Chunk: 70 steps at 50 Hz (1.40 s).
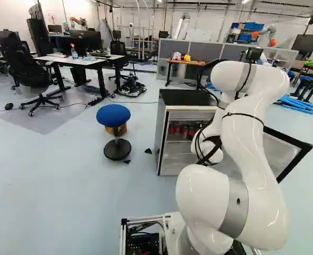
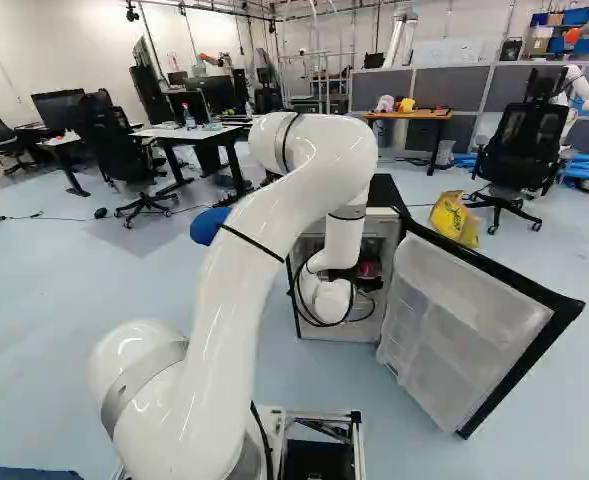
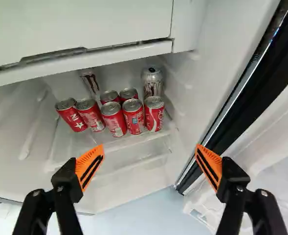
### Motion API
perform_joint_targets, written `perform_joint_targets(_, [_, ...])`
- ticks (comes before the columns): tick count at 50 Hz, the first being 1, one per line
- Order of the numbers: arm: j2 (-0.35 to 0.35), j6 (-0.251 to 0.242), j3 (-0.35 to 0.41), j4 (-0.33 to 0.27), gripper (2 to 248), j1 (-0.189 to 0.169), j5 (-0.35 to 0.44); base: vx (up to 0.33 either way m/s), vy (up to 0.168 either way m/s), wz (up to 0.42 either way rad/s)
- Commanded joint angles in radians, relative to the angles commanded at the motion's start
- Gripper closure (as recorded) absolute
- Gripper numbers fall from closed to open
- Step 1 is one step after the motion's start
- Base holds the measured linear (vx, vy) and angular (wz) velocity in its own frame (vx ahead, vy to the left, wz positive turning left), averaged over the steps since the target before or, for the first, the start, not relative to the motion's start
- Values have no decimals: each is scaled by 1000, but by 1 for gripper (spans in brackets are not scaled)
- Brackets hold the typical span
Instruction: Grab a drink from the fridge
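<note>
In the right base view my gripper point(image 2: 370, 284) is mostly hidden behind the arm's wrist, in front of the fridge. The wrist view shows the gripper point(image 3: 148, 159) wide open, with nothing between its orange pads. Ahead of it, several red cans point(image 3: 133, 116) stand grouped on a fridge shelf point(image 3: 126, 143), with silver cans point(image 3: 152, 82) behind them. The fridge point(image 1: 161, 127) has a black top, and its door point(image 2: 464, 325) stands open to the right. Both fingers are apart from the cans; one lies toward the door side.
A white compartment front point(image 3: 80, 24) lies above the cans. The fridge's black-edged door frame point(image 3: 246, 93) runs beside one finger. A blue stool point(image 1: 113, 116) stands left of the fridge. Behind are desks, a black chair point(image 2: 519, 145), a yellow bag point(image 2: 455, 218) and another robot point(image 2: 577, 90).
</note>
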Motion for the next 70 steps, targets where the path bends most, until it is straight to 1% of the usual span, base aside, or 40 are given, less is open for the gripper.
perform_joint_targets(39, [-142,0,-107,0,3,49,1,0,0,0])
perform_joint_targets(70, [-158,0,-140,-10,3,82,4,0,0,0])
